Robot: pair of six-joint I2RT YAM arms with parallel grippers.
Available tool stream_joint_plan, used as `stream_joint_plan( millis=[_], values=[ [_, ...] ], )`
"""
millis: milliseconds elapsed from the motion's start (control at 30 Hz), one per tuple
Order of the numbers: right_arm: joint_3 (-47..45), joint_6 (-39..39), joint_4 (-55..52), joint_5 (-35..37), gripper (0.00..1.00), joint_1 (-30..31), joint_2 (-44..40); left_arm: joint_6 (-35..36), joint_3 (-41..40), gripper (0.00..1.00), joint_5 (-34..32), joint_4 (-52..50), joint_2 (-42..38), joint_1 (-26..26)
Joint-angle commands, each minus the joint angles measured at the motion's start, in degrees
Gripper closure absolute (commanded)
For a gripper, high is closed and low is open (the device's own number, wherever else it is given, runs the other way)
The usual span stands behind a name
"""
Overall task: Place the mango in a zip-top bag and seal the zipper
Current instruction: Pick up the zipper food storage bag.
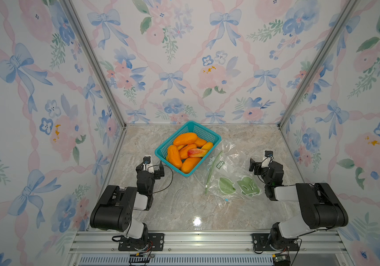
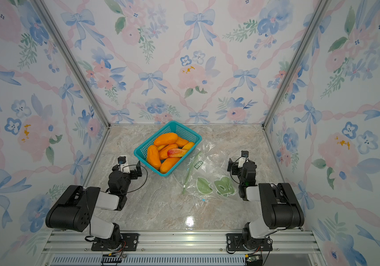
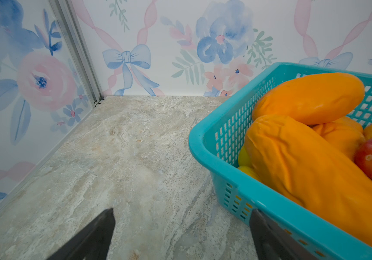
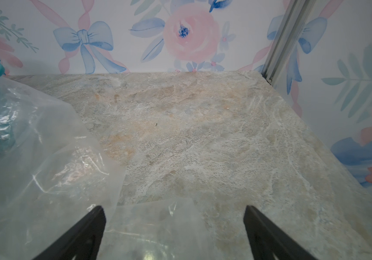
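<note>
Black arms (image 1: pixel 115 208) (image 1: pixel 318 207) low, tools (image 3: pixel 181 213) (image 4: pixel 173 208) wide-open

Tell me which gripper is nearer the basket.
Left. The left gripper hangs open just beside the basket's near corner. The right gripper, also open, is beyond the bag on the basket's other side, clearly farther.

Three walls (image 1: pixel 184 69) papered in a pale floral print of blue bows, pink ribbons and pink roses enclose a glossy beige-grey marble-patterned tabletop (image 1: pixel 179 207). Silver aluminium posts (image 1: pixel 95 62) rise at the two far corners. A ribbed silver aluminium rail (image 1: pixel 207 240) runs along the near edge, and a bright glare spot (image 1: pixel 197 221) lies on the tabletop near it.
</note>
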Motion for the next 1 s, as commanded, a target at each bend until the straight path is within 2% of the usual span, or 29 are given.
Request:
stream_joint_plan(
  millis=[0, 167, 333, 467, 533, 633, 733, 967],
  values=[
    [0.0, 1.9, -1.8, 1.0, 0.01, -0.8, -3.2, 0.5, 1.1, 0.02, 0.9, 2.2, 0.4, 0.3],
    [1.8, 4.2, -8.6, 2.5, 0.01, -2.4, -7.0, 0.4, 1.3, 0.02, 0.6, 2.1, -0.3, 0.3],
    [5.5, 4.8, -20.0, 6.3, 0.01, -2.3, -13.5, 0.0, 3.6, 0.02, -0.5, -7.1, -6.8, 0.4],
    [13.7, 7.4, -38.8, 11.7, 0.01, 0.8, -19.3, -1.3, 4.1, 0.02, -3.3, -10.8, -12.0, 0.1],
    [19.3, 8.5, -48.9, 13.7, 0.01, 3.9, -20.2, -3.2, 4.6, 0.02, -3.9, -12.5, -14.9, -0.1],
    [26.7, 9.9, -61.5, 22.5, 0.01, 12.5, -20.2, -5.7, 6.3, 0.02, -5.4, -15.9, -18.0, -0.7],
    [33.6, 15.4, -72.8, 29.6, 0.01, 21.4, -18.2, -8.1, 7.7, 0.02, -6.5, -19.2, -20.3, -1.4],
    [45.3, 31.2, -88.7, 31.4, 0.01, 37.8, -7.3, -14.3, 8.3, 0.02, -7.4, -22.3, -24.1, -2.3]
  ],
)
